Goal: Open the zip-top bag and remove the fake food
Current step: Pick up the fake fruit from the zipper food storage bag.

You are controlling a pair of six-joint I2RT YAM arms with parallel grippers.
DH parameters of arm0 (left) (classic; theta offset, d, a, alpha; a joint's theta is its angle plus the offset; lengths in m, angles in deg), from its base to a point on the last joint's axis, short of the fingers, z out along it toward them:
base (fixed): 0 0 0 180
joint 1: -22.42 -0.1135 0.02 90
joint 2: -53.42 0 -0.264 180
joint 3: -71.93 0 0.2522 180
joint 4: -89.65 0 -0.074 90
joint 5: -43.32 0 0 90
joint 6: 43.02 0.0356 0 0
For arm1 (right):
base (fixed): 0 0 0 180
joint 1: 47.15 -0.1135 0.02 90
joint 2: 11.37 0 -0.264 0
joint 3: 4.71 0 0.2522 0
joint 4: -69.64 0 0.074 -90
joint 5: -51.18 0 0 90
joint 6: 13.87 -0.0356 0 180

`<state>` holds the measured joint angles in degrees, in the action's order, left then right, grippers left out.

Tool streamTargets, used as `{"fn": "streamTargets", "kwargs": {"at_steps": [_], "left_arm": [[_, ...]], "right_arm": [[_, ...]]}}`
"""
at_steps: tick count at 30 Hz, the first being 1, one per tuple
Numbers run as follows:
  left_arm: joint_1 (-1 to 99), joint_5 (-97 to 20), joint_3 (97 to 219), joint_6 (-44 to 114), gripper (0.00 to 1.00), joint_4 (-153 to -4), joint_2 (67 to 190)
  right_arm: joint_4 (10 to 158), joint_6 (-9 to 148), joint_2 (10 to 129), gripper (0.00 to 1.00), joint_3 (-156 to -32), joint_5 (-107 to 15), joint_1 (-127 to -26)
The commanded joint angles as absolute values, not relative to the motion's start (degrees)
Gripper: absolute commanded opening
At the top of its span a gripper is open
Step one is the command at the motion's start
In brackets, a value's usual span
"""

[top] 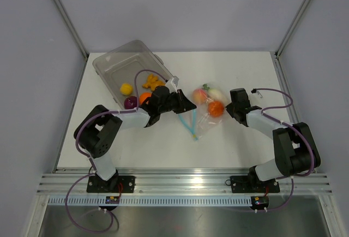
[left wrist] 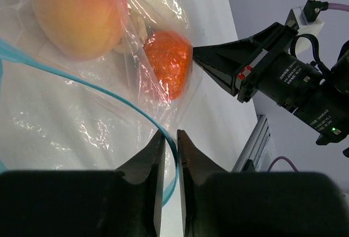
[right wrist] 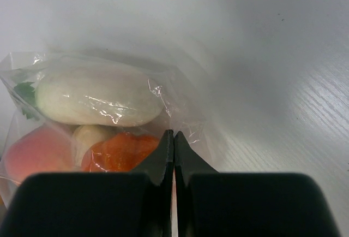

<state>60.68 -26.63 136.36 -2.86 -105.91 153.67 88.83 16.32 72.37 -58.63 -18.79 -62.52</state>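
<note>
Looks like the opening step. The zip-top bag [top: 203,121] lies mid-table, fake food [top: 216,108] inside. The left gripper [left wrist: 170,136], nearly closed, pinches its blue zip strip [left wrist: 98,90]. The right gripper [right wrist: 173,136] — squeezed tight — nips the bag's right edge. Next, I think: pull the mouth wider, gently.

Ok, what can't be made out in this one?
Top view: whether the zip-top bag is open; the mouth is too small.
Left wrist: zip strip cut off by the left edge.
Right wrist: whether the right gripper pinches film; its shut fingers hide it.
</note>
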Motion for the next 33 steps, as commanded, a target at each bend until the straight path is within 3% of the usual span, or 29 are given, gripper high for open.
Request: {"fn": "streamTargets", "kwargs": {"at_steps": [1, 7, 10, 16, 22, 27, 33], "left_arm": [[60.65, -22.87, 138.51, -2.58, 0.14, -109.63, 152.65], [58.72, -18.91, 136.31, -6.54, 0.09, -114.64, 151.86], [57.23, -16.9, 135.0, -9.86, 0.0, -117.71, 152.21], [54.32, -14.6, 131.13, -15.06, 0.0, -127.38, 152.12], [53.8, -14.51, 130.77, -14.1, 0.0, -126.07, 150.19], [53.71, -13.99, 130.77, -13.66, 0.1, -125.28, 149.05], [52.13, -13.29, 129.72, -13.4, 0.13, -124.49, 146.68]], "right_arm": [[89.37, 15.4, 71.68, 0.0, -60.48, -15.89, -62.7], [92.45, 13.55, 72.12, 0.0, -61.27, -12.55, -62.61], [93.33, 12.59, 72.12, 0.0, -61.36, -11.58, -62.7], [94.12, 12.06, 72.82, 0.0, -61.71, -11.23, -62.7], [94.13, 12.23, 72.65, 0.0, -61.8, -11.31, -62.7], [93.77, 12.23, 72.82, 0.0, -61.89, -11.67, -62.61], [93.86, 12.41, 73.18, 0.0, -61.98, -11.67, -62.7]]}}
